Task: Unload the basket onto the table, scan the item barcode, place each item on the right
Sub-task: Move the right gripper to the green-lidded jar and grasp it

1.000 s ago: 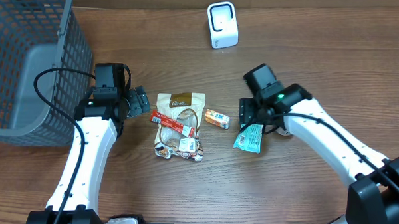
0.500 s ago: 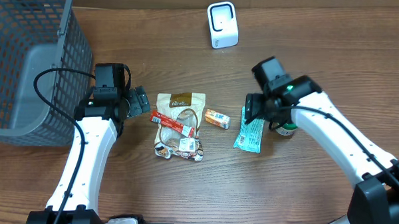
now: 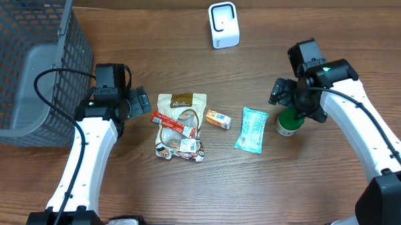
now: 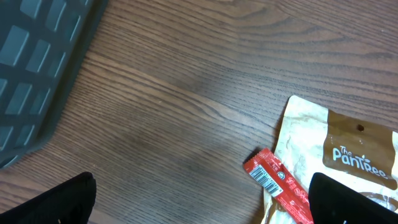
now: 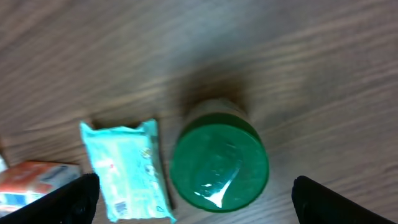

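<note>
A white barcode scanner [image 3: 223,24] stands at the back of the table. A teal packet [image 3: 252,130] lies flat on the wood, free of both grippers, with a small barcode showing near its lower end [image 5: 124,202]. To its right stands a green-lidded jar [image 3: 290,121]. My right gripper [image 3: 296,102] hovers over that jar, open, its fingers wide on either side of the green lid [image 5: 219,163] and holding nothing. My left gripper [image 3: 142,102] is open and empty beside a beige pouch [image 4: 336,155] with a red stick pack [image 4: 277,183] lying on it.
A small orange box [image 3: 218,118] lies between the pouch and the teal packet. A grey mesh basket [image 3: 28,60] fills the back left corner, close to the left arm. Bare wood lies in front of the items.
My right gripper let go of the teal packet, opened wide and moved right and back over the green jar. The packet now lies flat. The left arm has not moved.
</note>
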